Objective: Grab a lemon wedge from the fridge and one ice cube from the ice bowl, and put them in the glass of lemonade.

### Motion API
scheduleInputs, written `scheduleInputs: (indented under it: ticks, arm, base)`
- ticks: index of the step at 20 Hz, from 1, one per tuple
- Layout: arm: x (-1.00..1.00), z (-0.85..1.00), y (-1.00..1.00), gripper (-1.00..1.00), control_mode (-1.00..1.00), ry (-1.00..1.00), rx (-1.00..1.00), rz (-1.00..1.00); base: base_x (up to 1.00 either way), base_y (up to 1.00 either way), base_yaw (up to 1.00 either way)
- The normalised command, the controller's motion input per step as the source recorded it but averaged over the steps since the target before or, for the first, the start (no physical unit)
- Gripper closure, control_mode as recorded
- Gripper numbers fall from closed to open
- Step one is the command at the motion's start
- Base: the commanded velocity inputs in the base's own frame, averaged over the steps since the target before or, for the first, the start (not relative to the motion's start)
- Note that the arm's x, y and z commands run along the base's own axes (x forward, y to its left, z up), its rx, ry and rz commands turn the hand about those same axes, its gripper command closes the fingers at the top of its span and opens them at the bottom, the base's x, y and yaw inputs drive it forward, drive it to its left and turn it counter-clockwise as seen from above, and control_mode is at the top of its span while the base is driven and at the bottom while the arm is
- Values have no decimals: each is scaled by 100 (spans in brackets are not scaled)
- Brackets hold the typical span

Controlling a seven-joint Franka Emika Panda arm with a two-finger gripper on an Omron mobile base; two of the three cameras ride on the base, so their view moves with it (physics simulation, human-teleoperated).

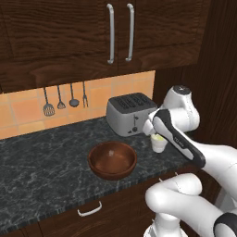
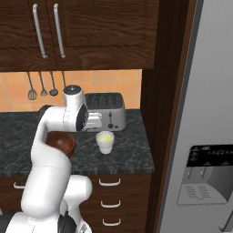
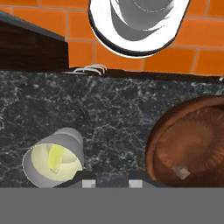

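I see my gripper (image 3: 112,183) poised above the dark marbled tabletop (image 3: 109,109), its two pale tips close together at a narrow gap with nothing between them. Just to one side of the tips, at the lower left of the hand view, stands the glass of lemonade (image 3: 52,159), upright with its open mouth toward the camera. The lemon wedge (image 3: 55,157) lies inside it, in the pale yellow drink, its long axis running roughly from the glass's rim toward its middle, tilted a little. On the other side of the tips sits the ice bowl (image 3: 188,144), reddish brown, mouth up, with one small pale ice cube (image 3: 181,171) on its floor near the edge closest to the gripper.

Beyond the gripper the silver toaster (image 1: 131,113) stands against the orange tiled wall (image 1: 28,111), close behind the glass. Utensils (image 1: 65,101) hang on that wall, farther off past the bowl. The grey fridge (image 2: 205,136) rises well off to the glass's side, its black dispenser panel (image 2: 207,175) facing me; I can read no writing on it or on the toaster.
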Motion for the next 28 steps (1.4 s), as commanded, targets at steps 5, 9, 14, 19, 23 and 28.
scheduleInputs:
  ticks: [5,9,14,19,23,28]
  arm:
    - [7,-22,-37,100,-100,0,-1,-3]
    - [18,-26,-26,100,-100,0,-2,-6]
    - [36,-20,-22,100,-100,0,-2,-6]
    - [53,-13,-9,100,-100,0,0,-1]
    - [38,-15,-12,100,-100,0,0,0]
    - [16,-22,-6,100,-100,0,-1,0]
  base:
    - [0,0,0]
    - [0,0,0]
    - [0,0,0]
    - [0,0,0]
    - [0,0,0]
    - [0,0,0]
